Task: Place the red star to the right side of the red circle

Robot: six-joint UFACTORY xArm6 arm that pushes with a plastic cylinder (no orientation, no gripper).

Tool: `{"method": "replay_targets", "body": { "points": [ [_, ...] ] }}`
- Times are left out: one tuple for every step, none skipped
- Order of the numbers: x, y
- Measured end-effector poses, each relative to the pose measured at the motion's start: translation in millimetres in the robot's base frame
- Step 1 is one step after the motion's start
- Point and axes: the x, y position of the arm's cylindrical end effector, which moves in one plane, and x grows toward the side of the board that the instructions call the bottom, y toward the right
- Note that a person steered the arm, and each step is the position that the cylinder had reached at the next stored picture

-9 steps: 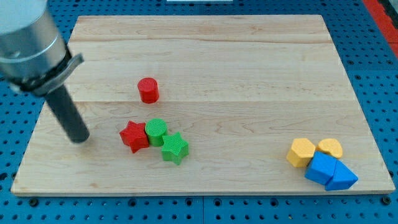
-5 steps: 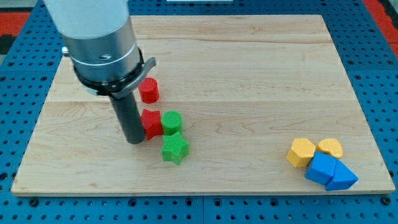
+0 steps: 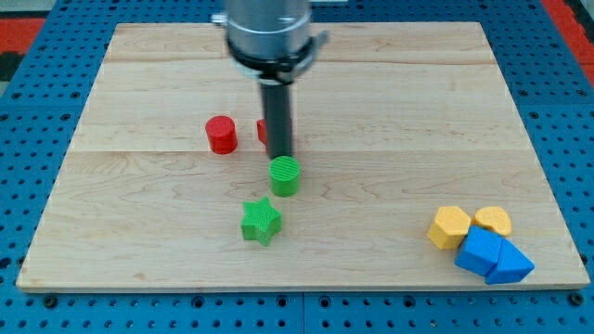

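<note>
The red circle [image 3: 221, 134] is a short red cylinder left of the board's middle. The red star [image 3: 263, 131] lies just to its right, mostly hidden behind my rod; only a red sliver shows at the rod's left edge. My tip [image 3: 279, 153] rests on the board right beside the star, just above the green circle [image 3: 285, 174]. The green star [image 3: 261, 221] lies below and slightly left of the green circle.
At the view's bottom right a cluster sits near the board's edge: a yellow hexagon [image 3: 450, 226], a yellow heart [image 3: 493, 221], a blue block [image 3: 480, 250] and a blue triangle [image 3: 510, 263]. The wooden board [image 3: 390, 111] lies on blue pegboard.
My tip swept from the view's left up and to the right, pushing the red star from beside the green circle up to the right of the red circle. The green circle shifted right.
</note>
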Motion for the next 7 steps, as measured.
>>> {"method": "replay_targets", "body": {
  "points": [
    [9,43],
    [36,9],
    [43,-24],
    [39,-17],
    [12,-19],
    [3,-48],
    [0,-67]
  ]
}}
